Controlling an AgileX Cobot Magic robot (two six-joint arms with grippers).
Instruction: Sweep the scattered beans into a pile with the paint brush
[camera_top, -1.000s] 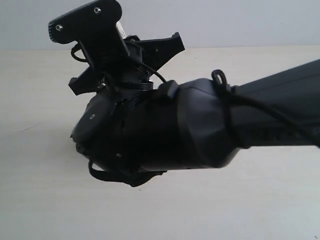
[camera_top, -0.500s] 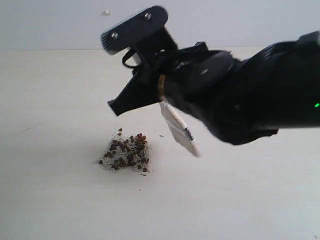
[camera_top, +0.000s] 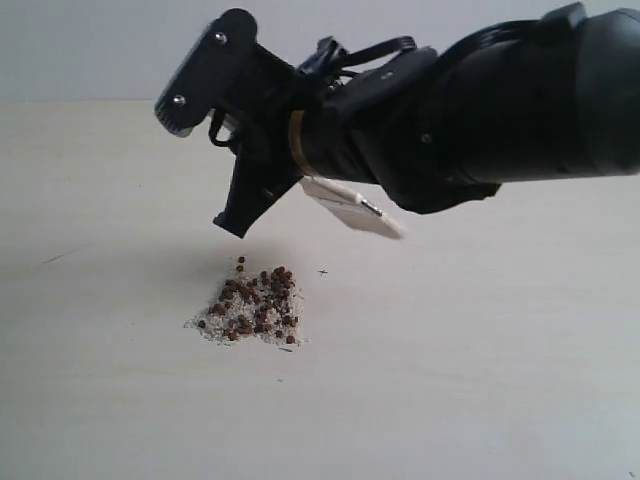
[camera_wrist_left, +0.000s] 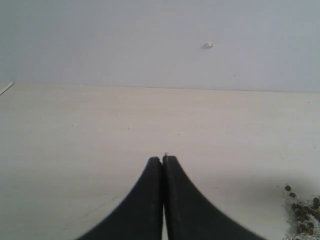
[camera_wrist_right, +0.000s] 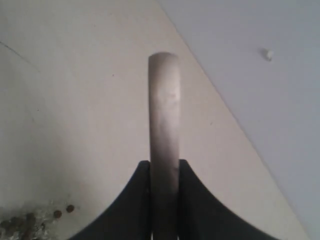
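Gripping brush (camera_wrist_right: 164, 100) handle with right gripper (camera_wrist_right: 164, 162), jaws clenched on it. Holding it clear of table (camera_top: 480, 380), up and right of pile (camera_top: 250, 305) in exterior view. Seeing beans (camera_top: 262, 296) bunched there with white grains. Pinching left gripper (camera_wrist_left: 163, 158) closed on nothing, away from pile.

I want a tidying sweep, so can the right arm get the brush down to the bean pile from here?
Probably yes. The right pincer is shut on the paint brush, held in the air up and to the right of the pile, and the exterior view shows nothing standing between them.
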